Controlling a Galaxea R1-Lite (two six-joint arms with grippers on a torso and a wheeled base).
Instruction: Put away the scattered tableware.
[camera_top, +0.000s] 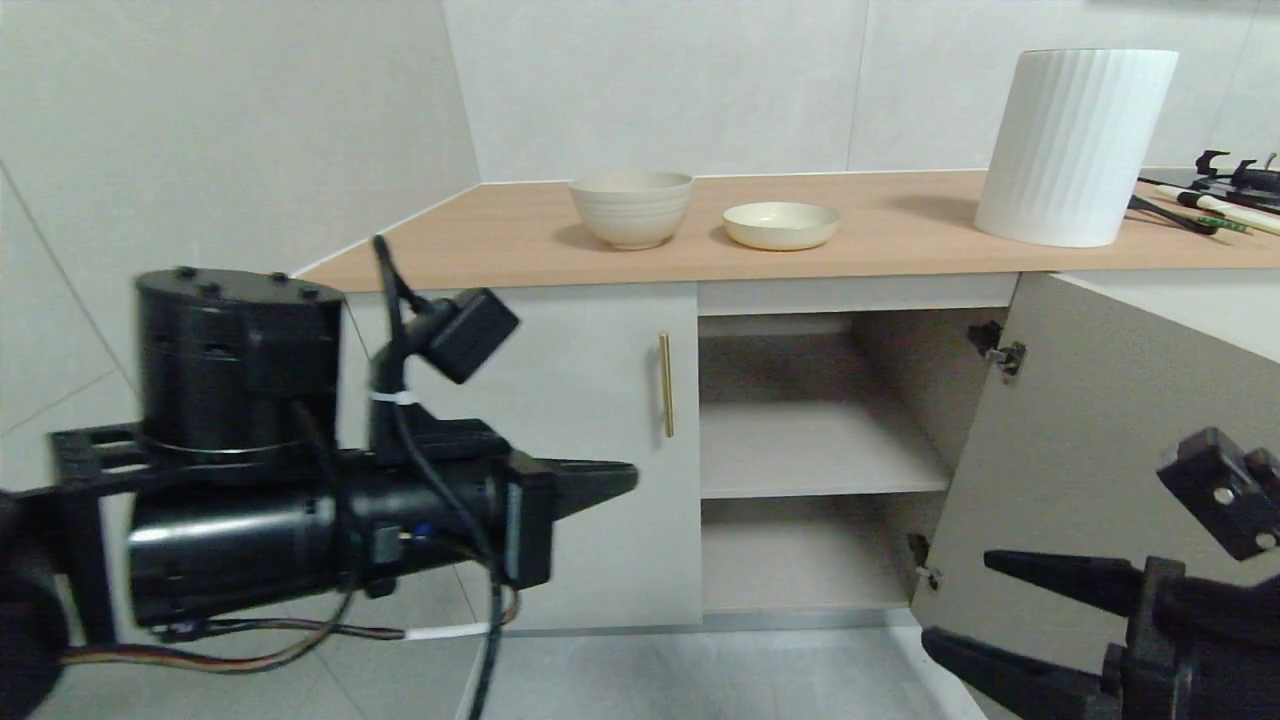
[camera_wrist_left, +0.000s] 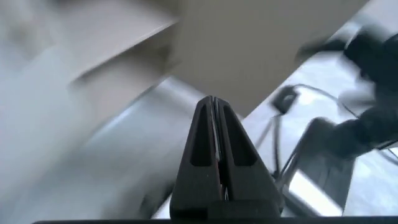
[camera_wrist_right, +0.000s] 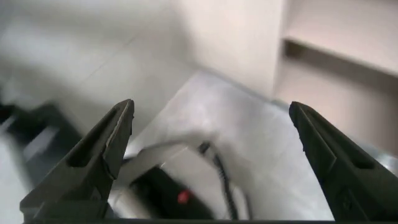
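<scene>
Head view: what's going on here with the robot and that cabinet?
Nothing is held yet. A bowl and a shallow dish sit on the counter above a cabinet with its right door open. The left gripper is shut and the right gripper open, both low before the cabinet.

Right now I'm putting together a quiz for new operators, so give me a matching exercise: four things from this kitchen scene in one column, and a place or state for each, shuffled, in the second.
Things:
1. ribbed bowl
2. shallow dish
3. right cabinet door
4. left gripper

Places or states:
A. fingers shut
B. on the counter, between the ribbed bowl and the tall white container
C. swung open
D. on the counter, to the shallow dish's left

Pairs: 1-D, 2-B, 3-C, 4-A.
</scene>
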